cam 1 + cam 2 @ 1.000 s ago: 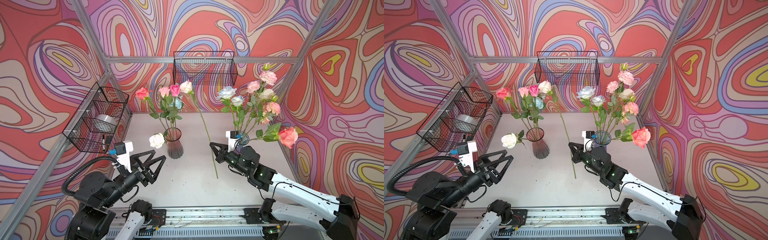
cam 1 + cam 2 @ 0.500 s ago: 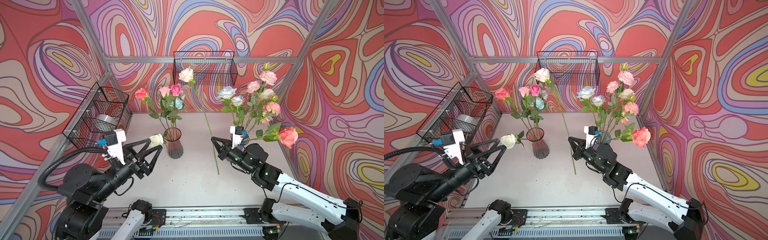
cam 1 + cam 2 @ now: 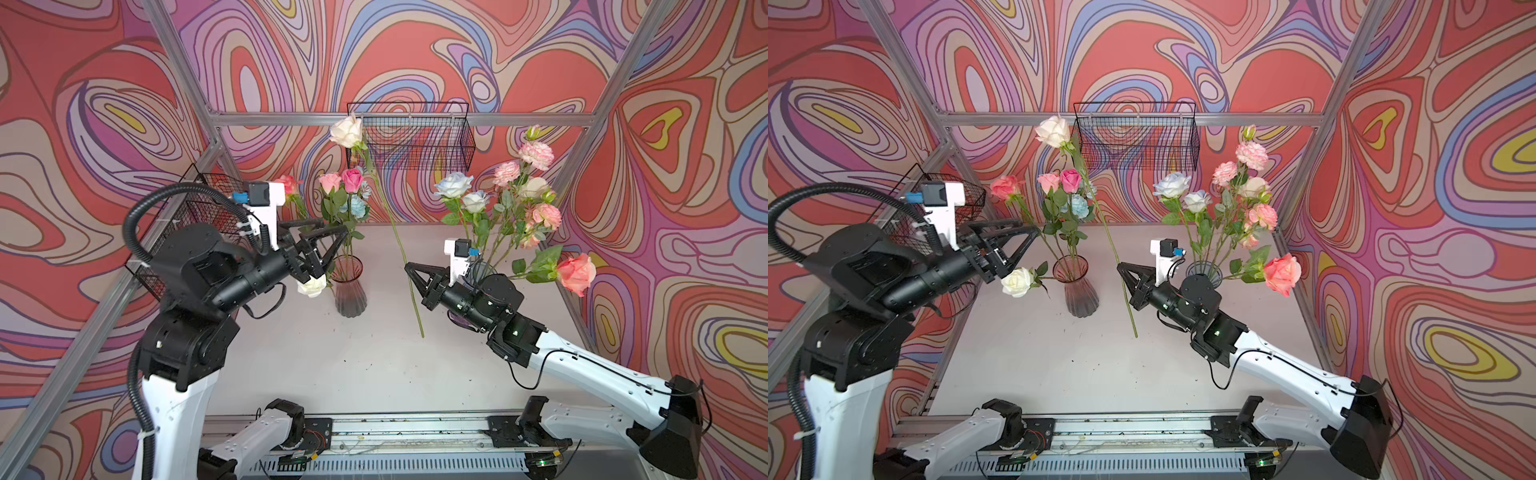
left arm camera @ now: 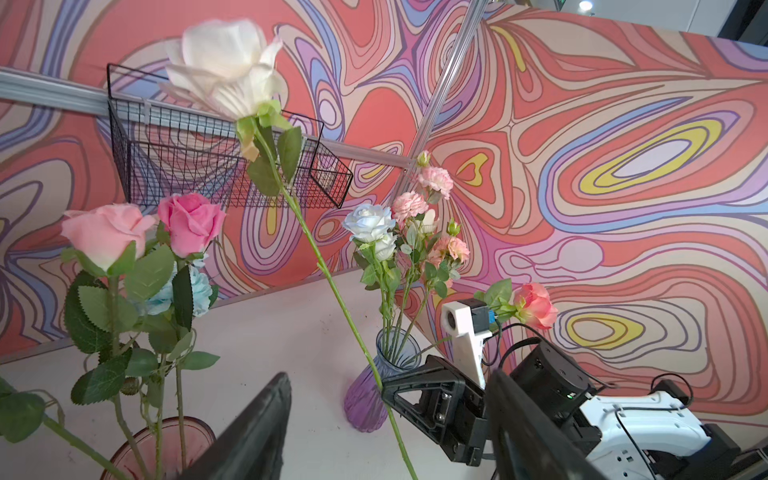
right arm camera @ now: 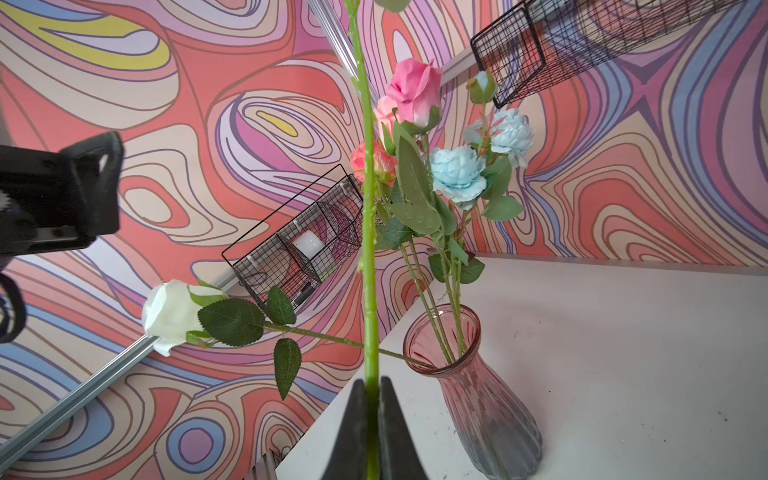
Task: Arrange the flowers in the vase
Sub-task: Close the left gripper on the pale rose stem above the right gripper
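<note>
Several flowers point(image 3: 352, 179) already stand in the pink vase point(image 3: 350, 291) — my right gripper point(image 3: 409, 268) clamps the white rose point(image 3: 346, 131) by its stem just right of it, my left gripper point(image 3: 334, 226) hangs spread and empty close by, more wait in the purple vase point(image 4: 361, 407).

The walls point(image 3: 415, 54) swirl with coral-red, lilac, blue, cream and yellow bands edged in dark lines. The tabletop point(image 3: 332, 365) is plain off-white. The ribbed pink vase point(image 3: 351, 299) darkens to smoky grey at its base; the ribbed purple vase point(image 4: 361, 407) is violet below and blue-grey at its rim. The white rose point(image 3: 345, 131) is creamy on a bright green stem point(image 5: 369, 249). The wire basket point(image 3: 409, 137) is black.
</note>
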`<action>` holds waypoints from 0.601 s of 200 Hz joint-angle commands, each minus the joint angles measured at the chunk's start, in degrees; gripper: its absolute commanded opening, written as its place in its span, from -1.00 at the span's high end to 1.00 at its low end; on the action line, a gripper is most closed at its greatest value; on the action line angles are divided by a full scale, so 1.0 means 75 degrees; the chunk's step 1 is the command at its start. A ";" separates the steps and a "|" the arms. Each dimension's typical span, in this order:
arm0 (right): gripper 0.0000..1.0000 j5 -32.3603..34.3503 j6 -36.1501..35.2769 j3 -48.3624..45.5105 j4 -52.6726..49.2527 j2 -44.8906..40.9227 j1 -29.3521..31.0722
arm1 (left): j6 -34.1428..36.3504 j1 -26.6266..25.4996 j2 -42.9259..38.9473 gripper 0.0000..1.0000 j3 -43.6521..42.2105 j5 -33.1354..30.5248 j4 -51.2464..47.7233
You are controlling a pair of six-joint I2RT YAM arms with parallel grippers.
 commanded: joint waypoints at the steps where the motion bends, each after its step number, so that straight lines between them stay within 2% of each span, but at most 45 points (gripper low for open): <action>1: 1.00 -0.0404 0.0026 0.0329 0.0573 0.0107 -0.0030 | 0.0153 0.0017 0.0396 -0.40 -0.0043 0.0321 0.0211; 34: 1.00 -0.0957 0.0189 0.0598 0.0905 0.0519 -0.0016 | 0.0004 -0.0007 0.0915 -0.23 -0.0072 0.0558 0.0583; 88: 1.00 -0.1625 0.0279 0.1063 0.1065 0.1205 0.0055 | -0.0332 -0.0002 0.1341 -0.28 -0.0196 0.1004 0.1021; 120: 1.00 -0.1800 0.0301 0.1179 0.1128 0.1391 0.0098 | -0.0338 -0.0004 0.1404 -0.23 -0.0244 0.0818 0.1020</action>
